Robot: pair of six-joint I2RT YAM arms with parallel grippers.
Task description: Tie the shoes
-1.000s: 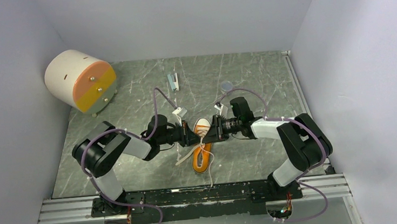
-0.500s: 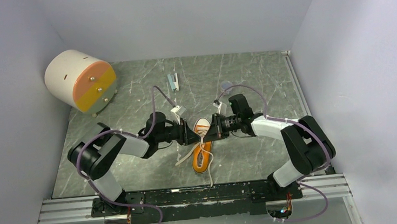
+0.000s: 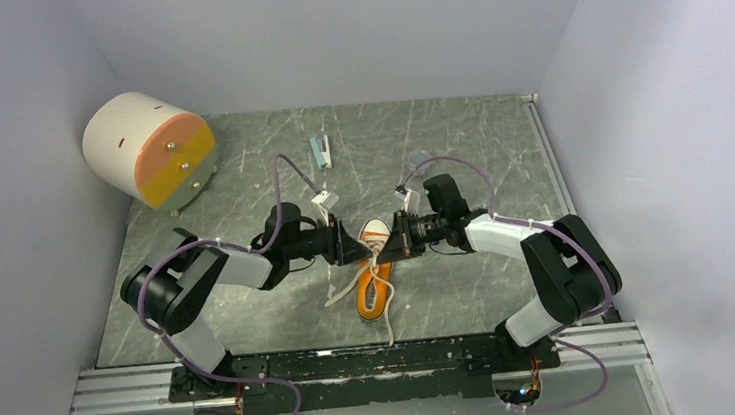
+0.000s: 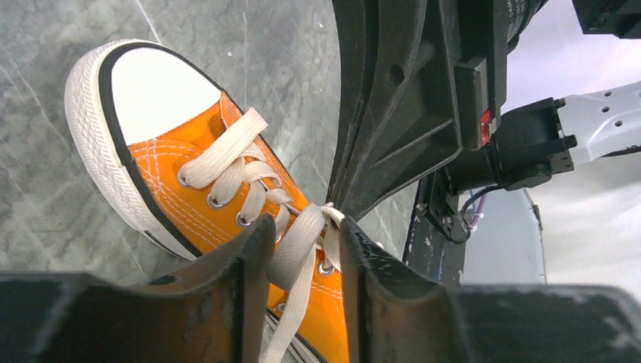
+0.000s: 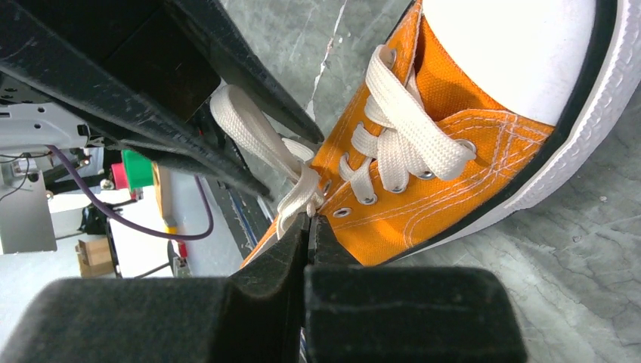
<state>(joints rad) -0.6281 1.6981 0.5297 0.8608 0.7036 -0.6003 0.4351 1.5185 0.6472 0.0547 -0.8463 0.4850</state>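
Orange canvas sneaker (image 3: 374, 289) sits about mid-surface (image 3: 471, 289), right between your two arms. Its long axis runs near-to-far with a slight lean. The white toe cap (image 3: 376, 231) points away from the arm bases and the heel points back toward you.

Your right tool (image 5: 308, 224) is closed tight, and from its wrist view it looks clamped on the laces (image 4: 298, 242) right at the crossing above the eyelets. Your left tool (image 4: 302, 233) has its jaws apart, with a strand running loosely through the gap and nothing gripping it.

Stuff I'd worry about:

- The right-side pinch is only on the very tips. Pull at an angle and I reckon the flat lace slides straight out.
- The shoe looks light and nothing is holding it down. Tug sideways and you'll probably spin or drag it, so the toe ends up pointing somewhere else.
- The two tools are practically nose to nose over the tongue. Close the left one carelessly and you could knock the right, or grab canvas instead of lace.
- Loose ends trail off toward the near edge, and a wrist could snag them.
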